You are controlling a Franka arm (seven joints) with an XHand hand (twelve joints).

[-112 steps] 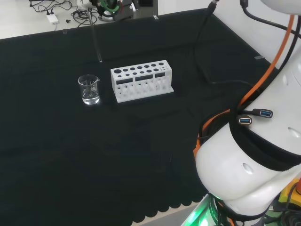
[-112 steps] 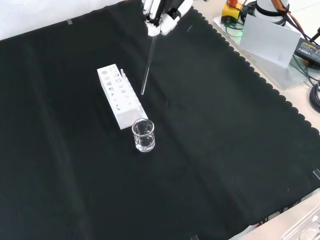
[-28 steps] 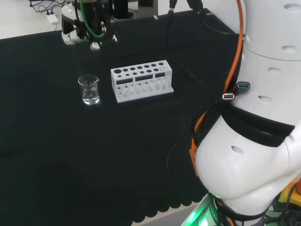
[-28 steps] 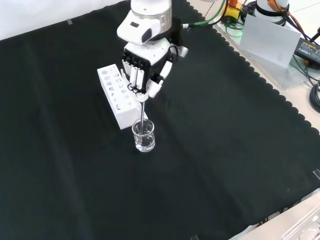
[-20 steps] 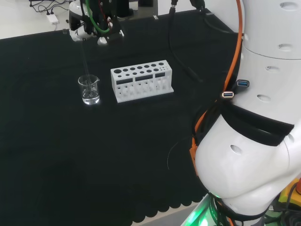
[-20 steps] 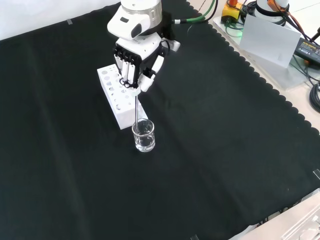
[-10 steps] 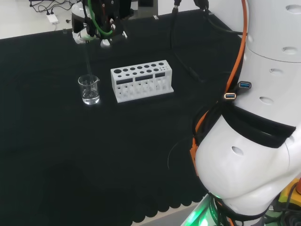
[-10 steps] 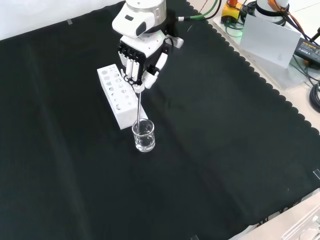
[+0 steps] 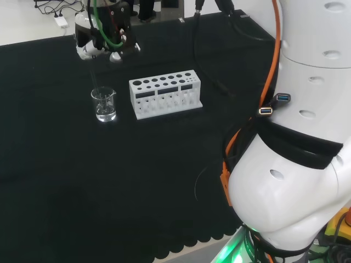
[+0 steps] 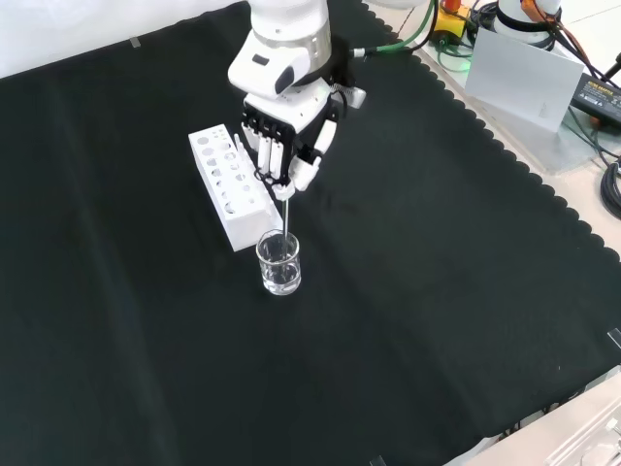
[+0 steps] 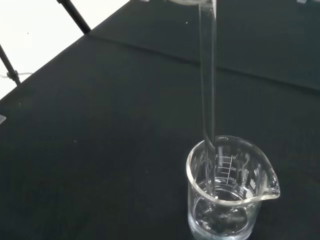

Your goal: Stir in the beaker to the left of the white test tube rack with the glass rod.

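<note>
Front view: hand [image 10: 283, 131] pinching glass rod [image 10: 287, 216], rod hangs below hand w/ tip in beaker [image 10: 278, 264]

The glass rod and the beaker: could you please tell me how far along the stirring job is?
Done: the robot hand has its fingers curled round the glass rod, and the rod's lower end is inside the beaker beside the white rack, reaching the clear liquid. In hand: the rod stands nearly upright in the beaker, placed for stirring. Left: finishing the stir and lifting the rod out.
</note>
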